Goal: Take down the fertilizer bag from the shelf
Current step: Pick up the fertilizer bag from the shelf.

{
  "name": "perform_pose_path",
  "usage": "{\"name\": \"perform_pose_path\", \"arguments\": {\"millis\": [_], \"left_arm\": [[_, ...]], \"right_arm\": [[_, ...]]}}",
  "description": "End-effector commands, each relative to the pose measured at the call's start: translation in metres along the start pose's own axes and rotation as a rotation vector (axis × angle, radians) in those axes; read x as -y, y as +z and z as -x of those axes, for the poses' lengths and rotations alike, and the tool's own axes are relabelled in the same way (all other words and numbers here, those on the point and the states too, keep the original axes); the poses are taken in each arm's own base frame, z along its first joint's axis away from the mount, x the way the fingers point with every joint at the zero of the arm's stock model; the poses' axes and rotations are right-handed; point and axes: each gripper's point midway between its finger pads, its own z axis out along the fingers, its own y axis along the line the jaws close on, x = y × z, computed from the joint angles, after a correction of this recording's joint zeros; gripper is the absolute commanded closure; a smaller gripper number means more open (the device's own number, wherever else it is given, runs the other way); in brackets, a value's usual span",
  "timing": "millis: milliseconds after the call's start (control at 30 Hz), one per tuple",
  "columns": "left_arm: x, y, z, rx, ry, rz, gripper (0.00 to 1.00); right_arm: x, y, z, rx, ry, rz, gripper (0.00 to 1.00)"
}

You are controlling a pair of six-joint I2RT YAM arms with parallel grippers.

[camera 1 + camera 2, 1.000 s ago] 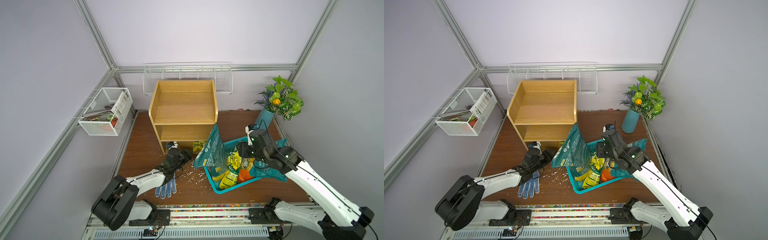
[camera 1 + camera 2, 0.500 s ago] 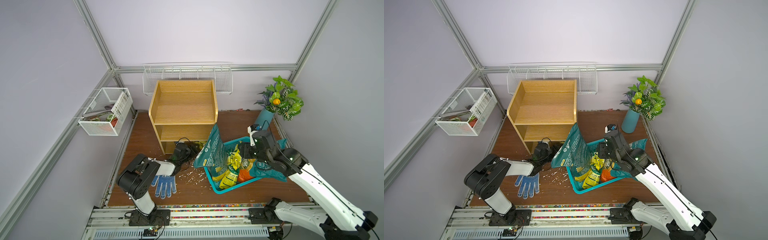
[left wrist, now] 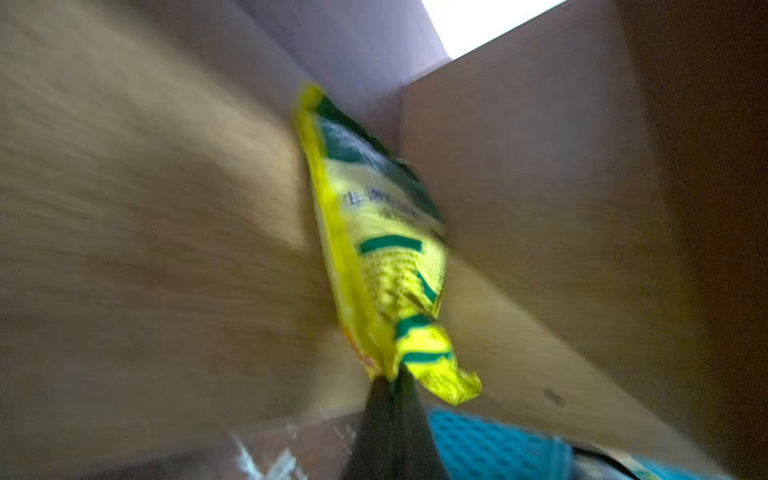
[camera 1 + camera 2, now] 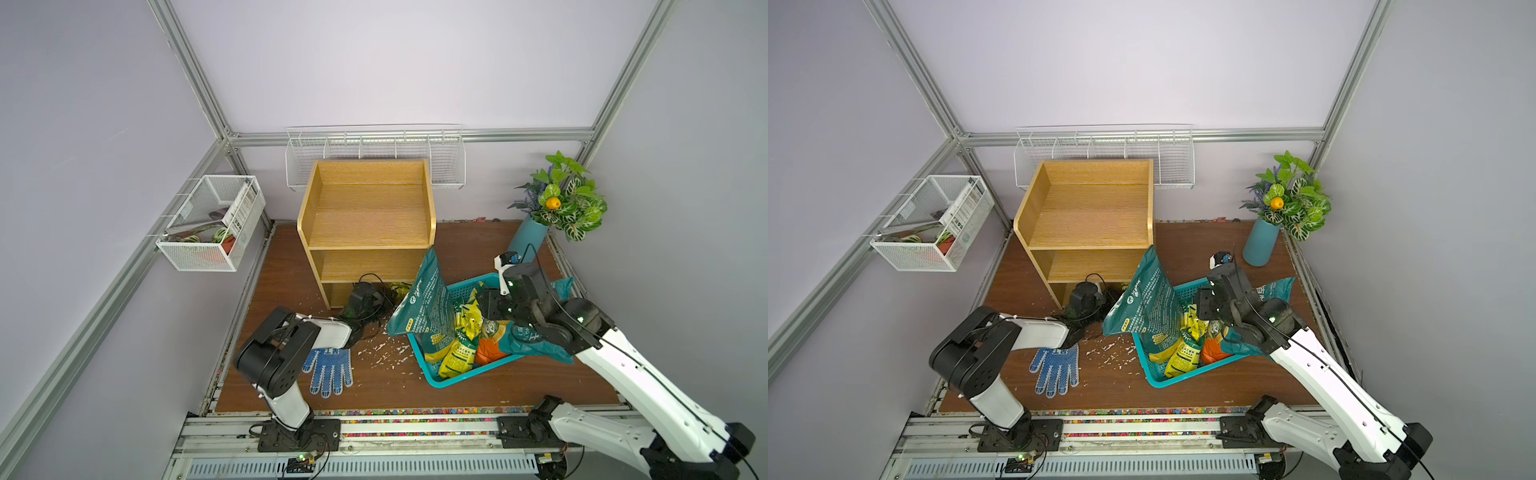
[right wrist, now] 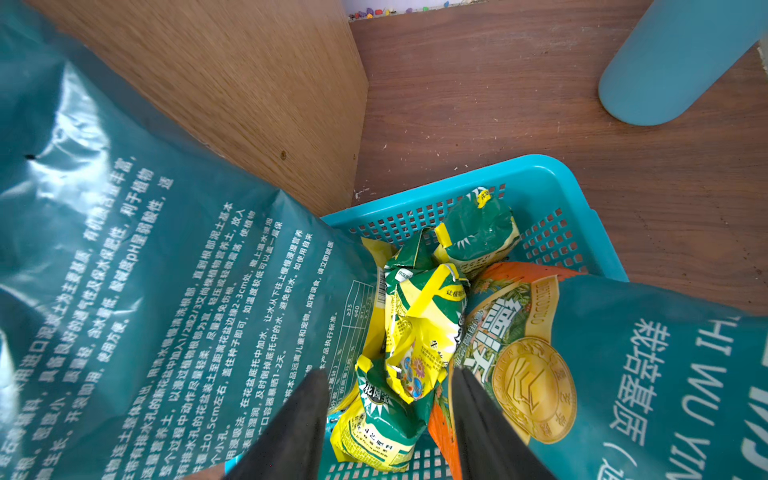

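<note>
The fertilizer bag (image 3: 382,249) is a small yellow and green pouch lying in the bottom tier of the light-oak shelf (image 4: 368,208). From above only a yellow edge of it (image 4: 400,286) shows. My left gripper (image 3: 390,380) is shut on the bag's near corner. In both top views its black body (image 4: 365,296) reaches into the bottom tier's opening, and its fingertips are hidden there. My right gripper (image 5: 388,374) hangs open over the teal basket (image 5: 540,174), holding nothing. The left wrist view is blurred.
The basket (image 4: 457,376) right of the shelf holds several small pouches. A large teal bag (image 4: 428,299) leans from it against the shelf side. A blue glove (image 4: 330,370) and white crumbs (image 4: 386,353) lie on the floor. A teal vase (image 4: 528,241) stands at the back right.
My left gripper went from open to shut on the bag's corner and pushed deeper into the bottom tier, its elbow moving forward. The right arm has barely moved.
</note>
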Motion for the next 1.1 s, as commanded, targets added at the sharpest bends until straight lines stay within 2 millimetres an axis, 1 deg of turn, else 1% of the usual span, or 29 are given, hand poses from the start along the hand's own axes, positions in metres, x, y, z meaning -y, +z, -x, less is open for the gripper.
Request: {"name": "perform_pose_path", "arguments": {"millis": [0, 167, 267, 367, 467, 533, 633, 667, 800, 867, 967, 1067], "left_arm": [[0.041, -0.038, 0.030, 0.121, 0.163, -0.050, 1.00], [0.063, -0.102, 0.047, 0.240, 0.243, -0.063, 1.00], [0.077, -0.130, 0.053, 0.279, 0.272, -0.093, 1.00], [0.087, -0.151, 0.052, 0.284, 0.286, -0.120, 1.00], [0.094, -0.167, 0.049, 0.280, 0.273, -0.156, 1.00], [0.100, -0.176, 0.046, 0.272, 0.261, -0.184, 1.00], [0.113, -0.189, 0.042, 0.246, 0.250, -0.227, 1.00], [0.124, -0.203, 0.044, 0.258, 0.254, -0.267, 1.00], [0.158, -0.234, 0.048, 0.264, 0.282, -0.350, 1.00], [0.179, -0.251, 0.051, 0.267, 0.305, -0.394, 1.00], [0.211, -0.270, 0.054, 0.254, 0.333, -0.465, 1.00], [0.240, -0.288, 0.056, 0.235, 0.368, -0.527, 1.00]], "right_arm": [[-0.011, 0.004, -0.003, -0.008, -0.017, 0.067, 0.46], [-0.020, 0.009, -0.003, -0.013, -0.008, 0.109, 0.47], [-0.027, 0.008, 0.002, -0.001, -0.002, 0.139, 0.46], [-0.033, 0.005, 0.005, 0.006, -0.006, 0.164, 0.47], [-0.039, 0.002, 0.006, 0.008, -0.014, 0.181, 0.46], [-0.047, -0.001, 0.007, 0.009, -0.021, 0.216, 0.46], [-0.071, -0.009, 0.009, 0.026, -0.043, 0.318, 0.45], [-0.083, -0.014, 0.010, 0.035, -0.062, 0.361, 0.45], [-0.127, -0.034, 0.016, 0.077, -0.156, 0.508, 0.42], [-0.147, -0.044, 0.020, 0.096, -0.185, 0.593, 0.40], [-0.172, -0.062, 0.031, 0.144, -0.201, 0.734, 0.36], [-0.188, -0.083, 0.047, 0.208, -0.206, 0.835, 0.30]]}}
